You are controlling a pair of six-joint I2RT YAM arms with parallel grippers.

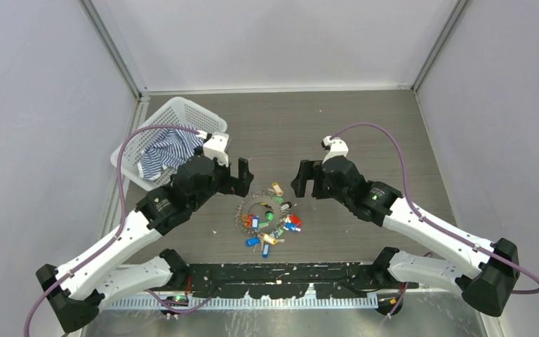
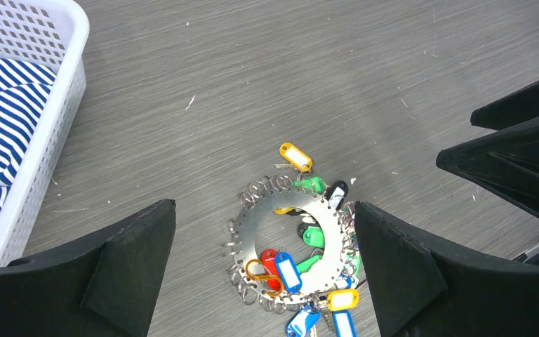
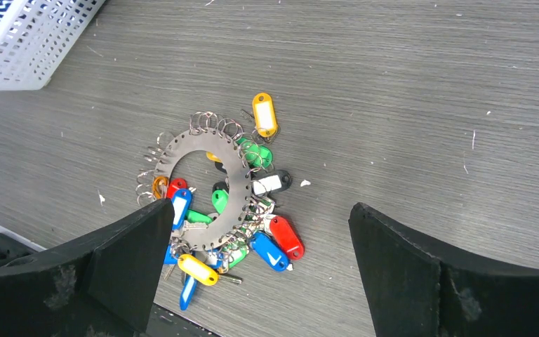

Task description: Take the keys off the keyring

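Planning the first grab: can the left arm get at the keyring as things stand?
Probably yes. The left end effector hangs open, pointed at the flat silvery metal keyring threaded with coloured-tag keys; nothing lies between them.

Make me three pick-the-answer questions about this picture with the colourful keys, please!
1. What does the cloth in the basket look like?
A) blue and white stripes
B) plain red
C) green dots

2. How are the left fingers and the right fingers?
A) shut tight
B) gripping the cloth
C) open, holding nothing

3. Where is the keyring?
A) inside the basket
B) flat on the table
C) hanging from the left fingers

Answers:
1 A, because striped cloth fills the white basket.
2 C, because both pairs stand wide apart and grip nothing.
3 B, because the keyring lies on the grey table, outside the basket.
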